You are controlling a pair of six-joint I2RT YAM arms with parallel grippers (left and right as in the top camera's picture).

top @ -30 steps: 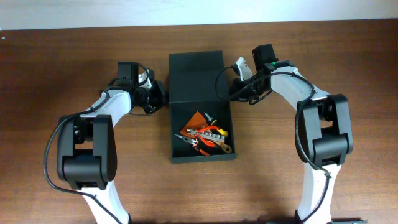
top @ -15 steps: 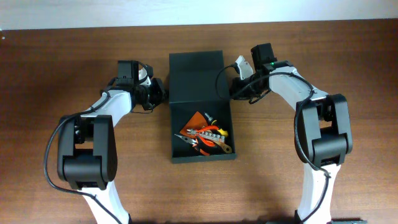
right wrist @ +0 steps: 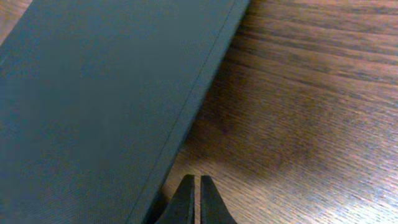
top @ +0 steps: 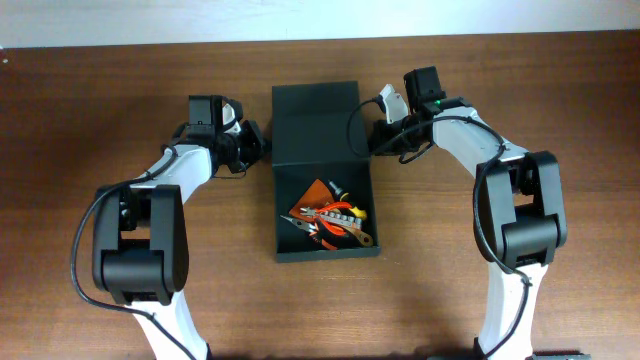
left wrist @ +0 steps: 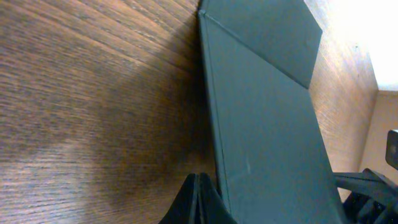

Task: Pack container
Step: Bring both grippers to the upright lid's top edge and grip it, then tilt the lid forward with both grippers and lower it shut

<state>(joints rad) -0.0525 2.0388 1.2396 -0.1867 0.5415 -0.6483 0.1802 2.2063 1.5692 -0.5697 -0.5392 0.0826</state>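
The dark green container (top: 282,252) lies in the middle of the table, open, with its flap lid (top: 318,123) laid out flat behind it. Several hand tools (top: 330,218) with orange and red handles lie inside. My left gripper (top: 258,146) is shut and empty, just left of the lid's edge (left wrist: 214,124), fingertips (left wrist: 200,186) beside it on the wood. My right gripper (top: 376,141) is shut and empty, just right of the lid's other edge (right wrist: 199,93), fingertips (right wrist: 194,186) close to it.
Bare brown wooden table (top: 120,60) lies all round the container. The table's far edge runs along the top of the overhead view. Both arm bases stand at the front, left and right of the container.
Both grippers have shifted slightly toward the far side along the lid's edges. The lid and the tools have not moved.
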